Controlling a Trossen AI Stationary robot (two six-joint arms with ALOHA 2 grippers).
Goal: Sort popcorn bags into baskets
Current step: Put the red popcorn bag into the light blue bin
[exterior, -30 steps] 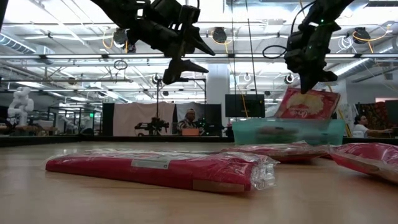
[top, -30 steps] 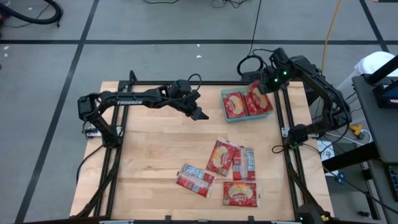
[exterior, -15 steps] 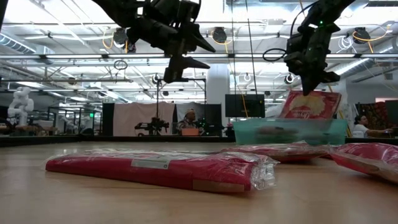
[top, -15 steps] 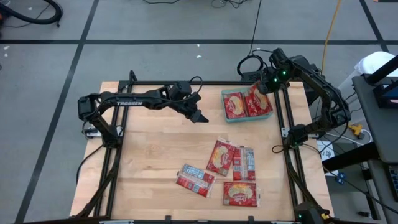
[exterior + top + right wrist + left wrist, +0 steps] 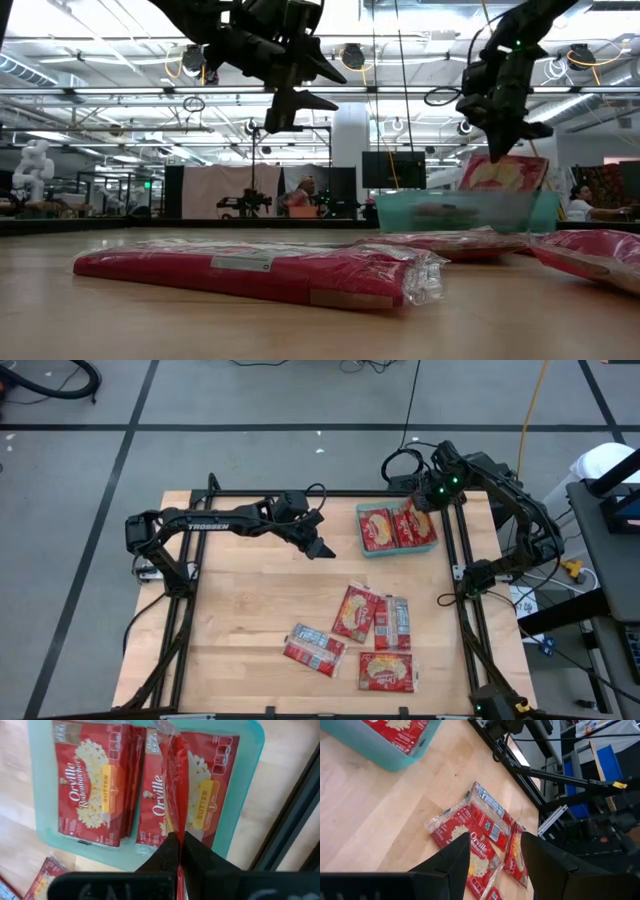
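My right gripper (image 5: 424,500) hangs over the far right part of the teal basket (image 5: 368,550) and is shut on a red popcorn bag (image 5: 505,172), which stands tilted in the basket. Flat bags (image 5: 92,785) lie in the basket in two stacks. My left gripper (image 5: 320,547) is open, raised above bare table left of the basket, and touches nothing. Several loose bags (image 5: 355,612) lie flat on the table's near right part; one (image 5: 260,272) shows its red-and-silver back. My right gripper pinches the bag's upper edge (image 5: 178,822) between its two shut fingers (image 5: 167,851), coming from above and pointing down. The bag shows edge on below the fingers and hangs tilted. Its lower end is down inside the basket, on the right-hand stack (image 5: 205,795).
The table's black frame rail (image 5: 452,550) runs close beside the basket's right wall. In the left wrist view the loose bags (image 5: 470,827) lie ahead between my open fingers. The left half of the table is bare wood (image 5: 240,610).
My right gripper has moved down a little, still shut on the bag. The bag has leaned over farther and sunk lower into the basket.
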